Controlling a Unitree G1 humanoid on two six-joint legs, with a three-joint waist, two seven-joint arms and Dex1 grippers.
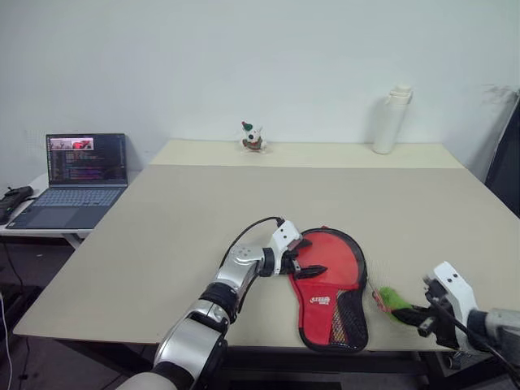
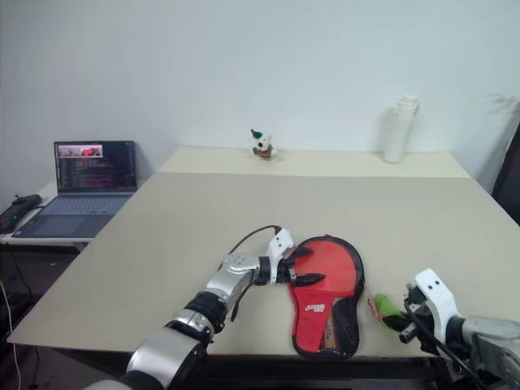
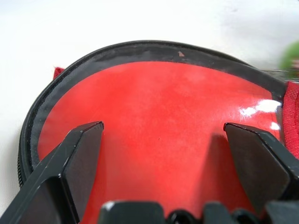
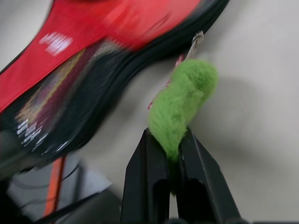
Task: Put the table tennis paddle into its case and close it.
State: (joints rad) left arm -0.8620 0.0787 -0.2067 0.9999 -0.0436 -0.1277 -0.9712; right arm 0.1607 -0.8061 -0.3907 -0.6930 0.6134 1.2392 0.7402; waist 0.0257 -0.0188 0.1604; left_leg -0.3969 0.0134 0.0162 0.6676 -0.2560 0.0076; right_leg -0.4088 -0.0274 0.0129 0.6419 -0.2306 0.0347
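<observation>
The case (image 1: 329, 284) lies flat near the table's front edge, red side up, round end away from me. Its black mesh panel (image 1: 349, 313) and white lettering are at the narrow end. My left gripper (image 1: 313, 257) hangs open just over the round end's left rim. In the left wrist view its fingers (image 3: 79, 154) straddle the glossy red face inside the black zip edging. A green fuzzy zip tag (image 4: 184, 102) sticks out to the right of the case. My right gripper (image 4: 167, 135) is shut on that tag (image 1: 392, 297). The paddle is hidden.
An open laptop (image 1: 77, 175) sits on a low side table at the left. A white bottle (image 1: 392, 119) and a small figurine (image 1: 253, 137) stand at the far edge of the beige table (image 1: 203, 211). Both arms work close to its front edge.
</observation>
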